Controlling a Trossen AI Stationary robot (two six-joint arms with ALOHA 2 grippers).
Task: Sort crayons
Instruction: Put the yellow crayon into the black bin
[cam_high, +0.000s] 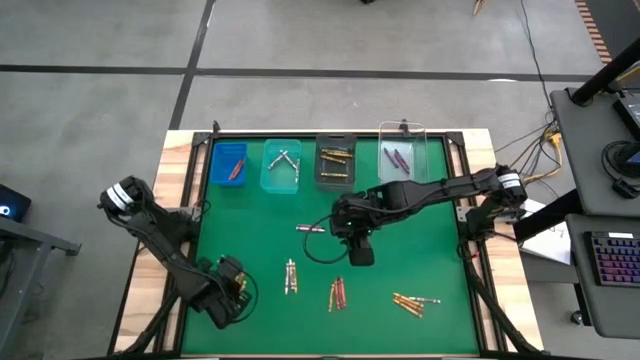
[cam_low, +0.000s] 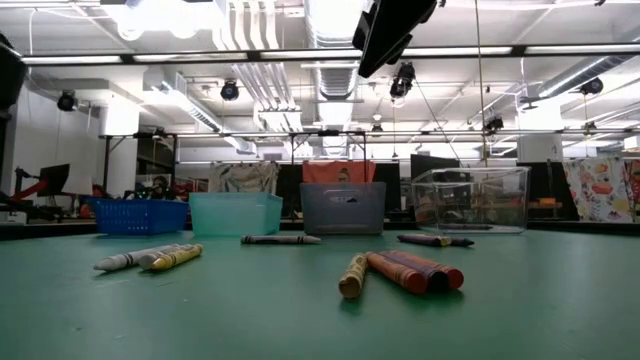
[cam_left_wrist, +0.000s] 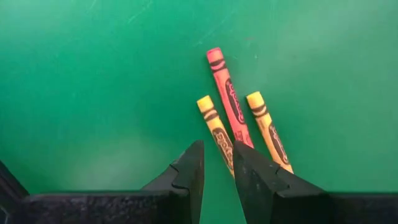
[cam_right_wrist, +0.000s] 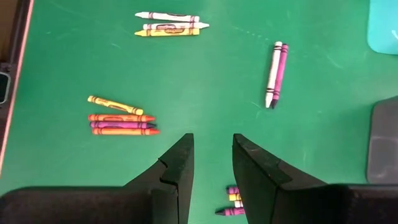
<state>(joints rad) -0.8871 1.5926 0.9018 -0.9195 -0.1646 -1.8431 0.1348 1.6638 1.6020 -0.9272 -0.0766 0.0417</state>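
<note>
Left end effector, narrowly parted and empty, hovered over crayons, likely light and brittle; best pinched mid-length. Right end effector gaped empty.

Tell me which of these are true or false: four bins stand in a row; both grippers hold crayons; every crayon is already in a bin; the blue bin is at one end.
1. Four bins stand in a row along the mat's far edge. True.
2. Both grippers hold crayons. False: the left gripper and right gripper are open, holding nothing.
3. Every crayon is binned. False: loose crayons lie on the green mat.
4. The blue bin is at one end. True.
</note>
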